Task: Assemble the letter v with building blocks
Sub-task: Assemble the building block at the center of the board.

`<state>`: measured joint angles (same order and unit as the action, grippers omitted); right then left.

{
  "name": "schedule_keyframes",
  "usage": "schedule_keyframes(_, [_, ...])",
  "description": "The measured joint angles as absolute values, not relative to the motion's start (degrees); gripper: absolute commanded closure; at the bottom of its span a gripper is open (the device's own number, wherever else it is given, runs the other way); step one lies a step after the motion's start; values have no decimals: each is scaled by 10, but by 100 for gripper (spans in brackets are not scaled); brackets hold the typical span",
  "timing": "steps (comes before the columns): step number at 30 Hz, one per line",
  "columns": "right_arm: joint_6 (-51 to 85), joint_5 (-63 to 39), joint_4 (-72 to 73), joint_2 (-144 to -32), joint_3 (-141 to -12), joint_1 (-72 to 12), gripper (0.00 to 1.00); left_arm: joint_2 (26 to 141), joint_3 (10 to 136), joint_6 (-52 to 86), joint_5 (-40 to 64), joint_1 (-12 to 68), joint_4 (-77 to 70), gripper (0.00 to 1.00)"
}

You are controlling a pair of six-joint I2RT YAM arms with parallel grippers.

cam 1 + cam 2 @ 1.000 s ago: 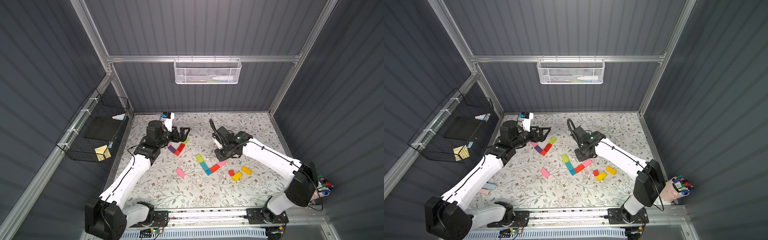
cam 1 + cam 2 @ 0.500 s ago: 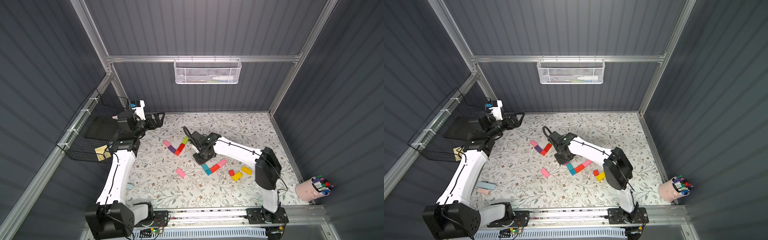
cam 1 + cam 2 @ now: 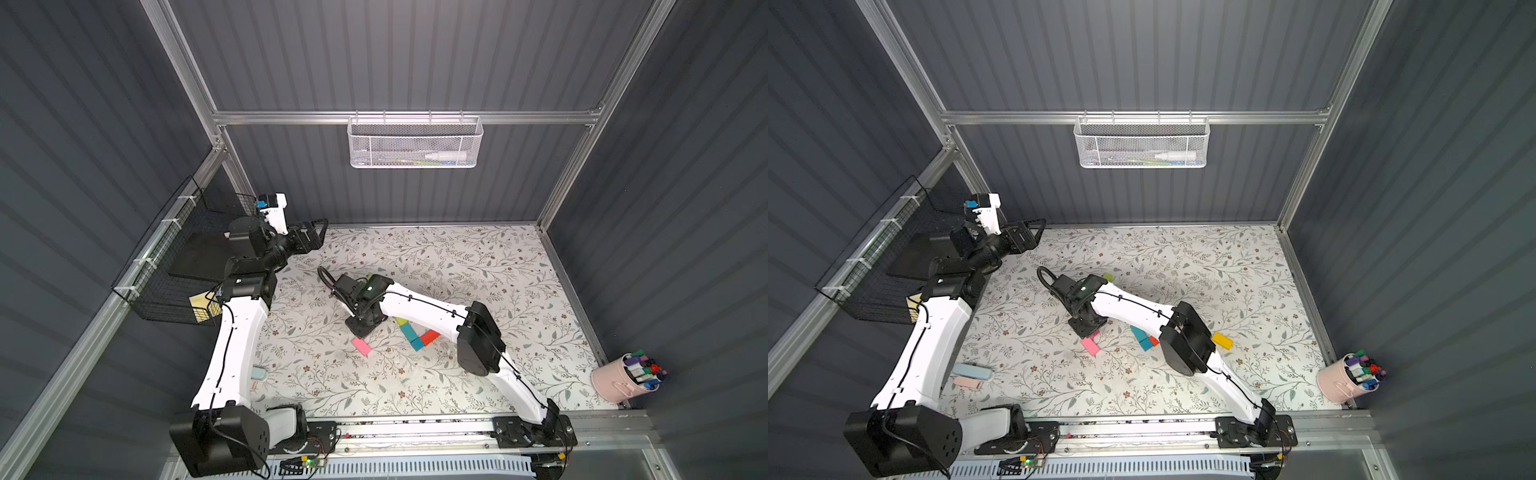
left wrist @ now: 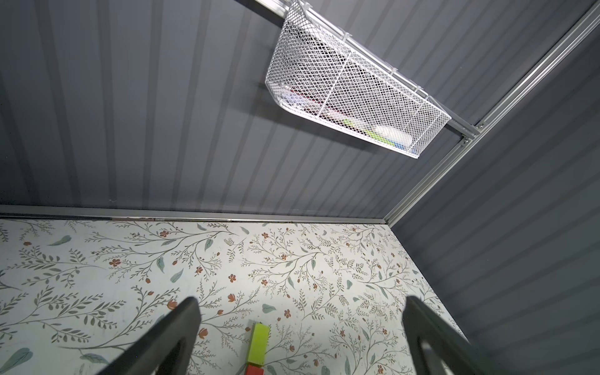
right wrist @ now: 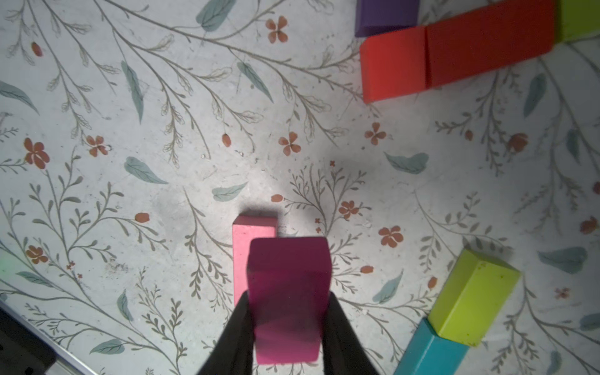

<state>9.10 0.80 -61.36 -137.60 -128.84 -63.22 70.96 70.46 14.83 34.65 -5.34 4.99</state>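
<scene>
Right hand (image 5: 287,308) is closed on a magenta block (image 5: 287,276), gripped by its two long sides, with the free end pointing away from the wrist. Below and partly hidden by it, a pink block (image 5: 251,233) lies flat on the worktop (image 3: 457,266). The two long axes run nearly parallel, the pink one offset to one side. We cannot tell whether they touch.

The row of two red blocks (image 5: 454,52), with a purple block (image 5: 384,14) at its end, lies well apart, diagonally ahead of the hand. We judge the held block belongs there, so the move is a carry and a turn of its long axis.

Left hand (image 4: 300,300) is spread wide and empty, raised at the back corner, so the right arm is far nearer.
</scene>
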Motion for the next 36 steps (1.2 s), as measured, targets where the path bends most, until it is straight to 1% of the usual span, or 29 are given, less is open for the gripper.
schedule_keyframes(3, [82, 5, -619, -1397, -1314, -634, 93, 710, 705, 148, 348, -54, 50, 1])
schedule_keyframes(11, [50, 2, -605, -1419, -1326, -635, 91, 710, 705, 148, 350, -56, 50, 0])
schedule_keyframes(18, [37, -5, -604, -1456, -1406, -635, 90, 710, 704, 147, 350, -57, 50, 0])
schedule_keyframes(36, [29, -32, -597, -1517, -1457, -635, 90, 724, 689, 140, 355, -57, 50, 0])
